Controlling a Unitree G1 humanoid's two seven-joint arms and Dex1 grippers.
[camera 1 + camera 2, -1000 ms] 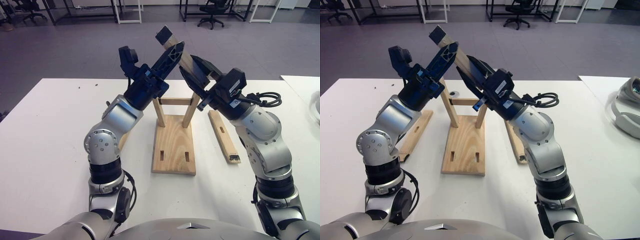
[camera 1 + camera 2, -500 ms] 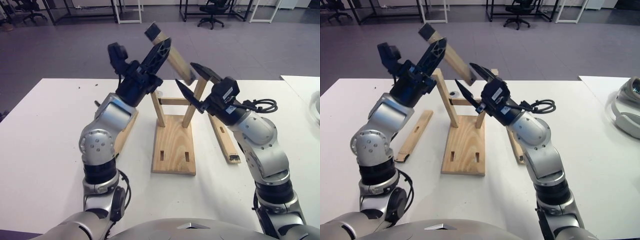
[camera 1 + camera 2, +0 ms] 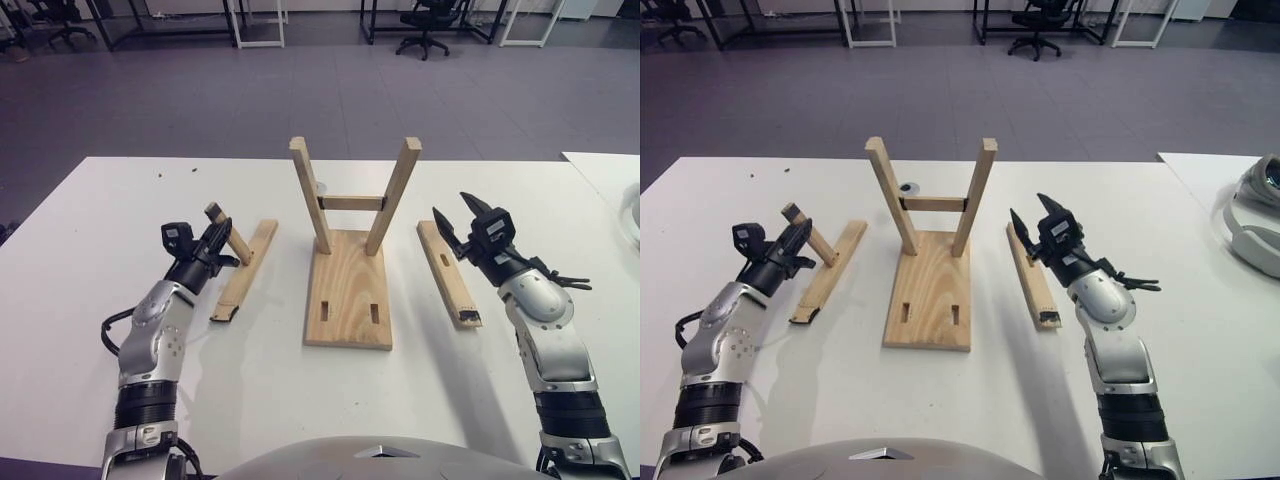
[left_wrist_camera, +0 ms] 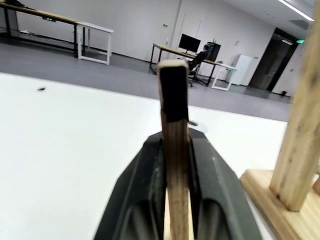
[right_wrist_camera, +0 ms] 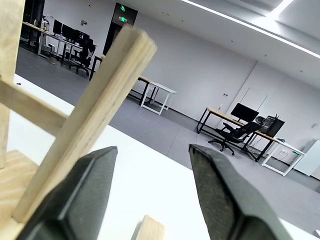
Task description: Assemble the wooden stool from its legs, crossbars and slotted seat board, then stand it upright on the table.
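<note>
**A:** What is the left gripper [image 3: 214, 242] doing?

**B:** It sits low over the white table [image 3: 80, 260], clamped on a short wooden bar [image 3: 228, 234]. The bar juts up tilted from between the fingers [image 4: 142, 195], dark end uppermost (the wrist view shows both fingers pressed flat against it).

**A:** And the right gripper [image 3: 452, 207]?

**B:** It is spread wide with nothing between its fingers, raised a little off the table.

**A:** What lies next to them?

**B:** The left loose leg [image 3: 245, 272] lies flat just beside the left gripper, on the side facing the other arm. The held bar's lower end comes close to it, and I cannot tell whether they touch. The right loose leg [image 3: 448, 272] lies flat on the inner side of the right gripper. Its far end is just by the open fingertips and the rest runs back alongside that forearm.

**A:** Where is the seat board [image 3: 348, 280]?

**B:** It lies flat on the table between the two grippers. It sits between the two loose legs and apart from both. Its near half has two small slots [image 3: 322, 311] side by side.

**A:** And farther out?

**B:** At the board's far end, beyond both grippers, the left upright leg [image 3: 310, 195] and the right upright leg [image 3: 392, 197] rise from it. They lean away from each other toward their tops. A crossbar [image 3: 352, 203] runs between them about midway up, touching both.
</note>
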